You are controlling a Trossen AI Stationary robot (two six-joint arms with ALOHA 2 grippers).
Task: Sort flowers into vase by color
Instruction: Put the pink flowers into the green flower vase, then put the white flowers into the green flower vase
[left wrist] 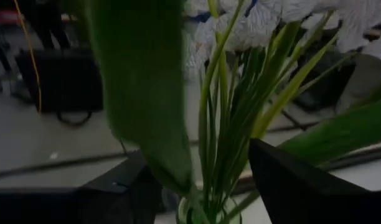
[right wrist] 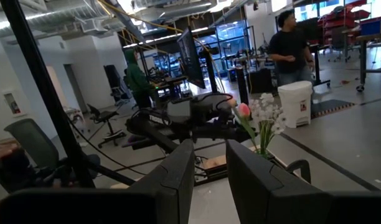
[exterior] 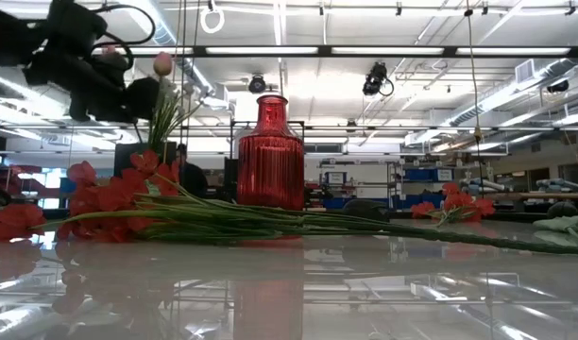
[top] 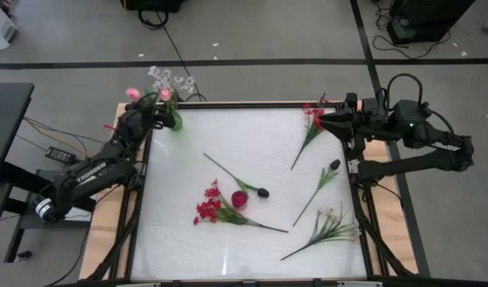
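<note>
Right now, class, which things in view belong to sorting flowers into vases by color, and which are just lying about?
Job:
- red flowers
- red vase
- green vase with pink and white blooms
- left end effector above it

Lying about:
- floor cables
- white bin

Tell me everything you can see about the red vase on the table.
The ribbed red glass vase stands upright on the glossy white table, near its middle. It has a wide body, a narrower neck and a flared rim; from above, only its round red mouth shows. It looks translucent and holds no flowers. Red clustered flowers with long green stems lie flat in front of and beside it; whether they touch it cannot be told. No gripper is near it.
</note>
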